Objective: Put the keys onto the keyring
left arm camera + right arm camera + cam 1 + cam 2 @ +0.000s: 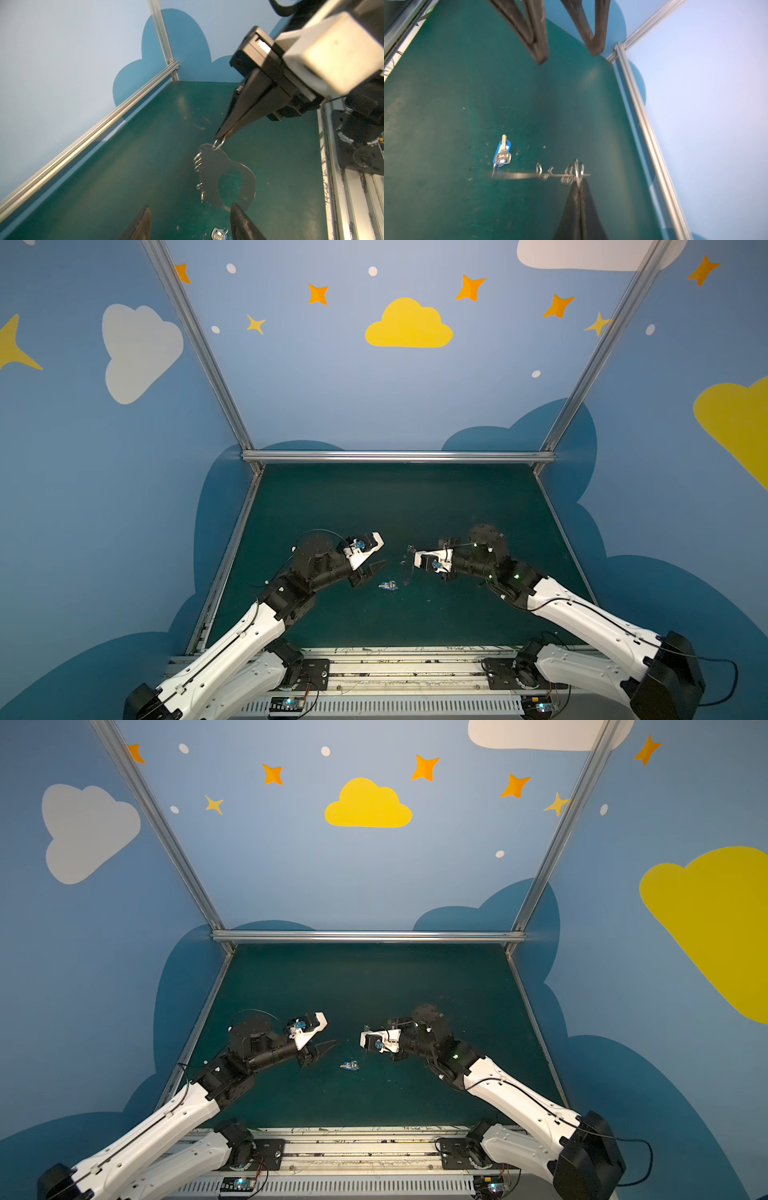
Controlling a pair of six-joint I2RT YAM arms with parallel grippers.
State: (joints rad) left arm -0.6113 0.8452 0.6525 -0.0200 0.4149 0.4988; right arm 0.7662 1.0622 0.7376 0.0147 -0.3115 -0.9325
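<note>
Closest in, the left jaws stand part open and empty, their dark tips poised over the green table [124, 176]. Just under and between them lie the keys [218, 234], a small silver key on a blue tag, flat on the table and not yet on any ring of the plate. Right beside one tip hangs the keyring [209, 166], the grey plate, dangling from a single wire ring [218, 144] at its corner. The right jaws are closed tight on that ring, and that is all that holds the plate up. Whether its lower edge touches the table I cannot tell.

To my eye that pinch is the weak spot. With so thin a ring caught only at the very tips, the plate can swing, twist or slip free at the slightest knock, and the left tip is near enough to give one. The keys worry me too: lying so flat, they may skid away or be missed if the jaws close on the table instead.
</note>
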